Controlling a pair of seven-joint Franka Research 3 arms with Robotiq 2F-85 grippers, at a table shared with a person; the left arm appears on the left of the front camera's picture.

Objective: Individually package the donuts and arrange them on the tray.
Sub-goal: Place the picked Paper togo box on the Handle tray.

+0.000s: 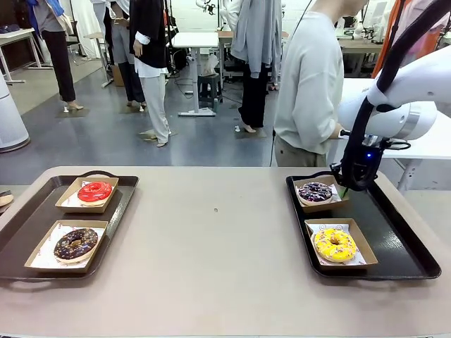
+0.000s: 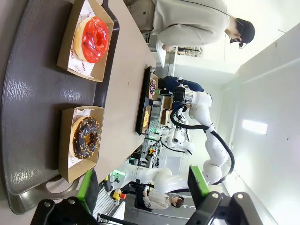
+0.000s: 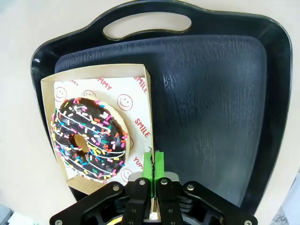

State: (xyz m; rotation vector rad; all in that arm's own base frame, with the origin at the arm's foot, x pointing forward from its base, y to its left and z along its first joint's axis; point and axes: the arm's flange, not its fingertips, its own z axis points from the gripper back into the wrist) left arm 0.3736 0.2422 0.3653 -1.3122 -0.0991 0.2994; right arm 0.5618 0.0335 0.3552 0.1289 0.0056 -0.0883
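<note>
While four donuts sit boxed on two trays, you see the right gripper (image 3: pixel 153 165) with its green pads closed on the thin wall of a donut's box, poised over the right tray (image 1: pixel 394 232). In the right wrist view, the purple sprinkled donut (image 3: pixel 88 138) lies at about ten o'clock from those closed fingertips, its cardboard box (image 3: pixel 140 89) wall held between them. In the front view, that donut (image 1: pixel 316 191) sits at the tray's far end, twelve o'clock from the yellow donut (image 1: pixel 334 243), which lies in a box of its own.

The left gripper (image 2: pixel 143 185) stands wide open and holds nothing above the left tray (image 2: pixel 33 93). The chocolate donut (image 2: pixel 86 137) is nearest it, at about ten o'clock, with the red donut (image 2: pixel 93 39) further along the tray.

Judging by the layout, each arm is nearer its own pair, and the packaging looks largely done. A person (image 1: pixel 310 84) stands across the table beyond the right tray.
</note>
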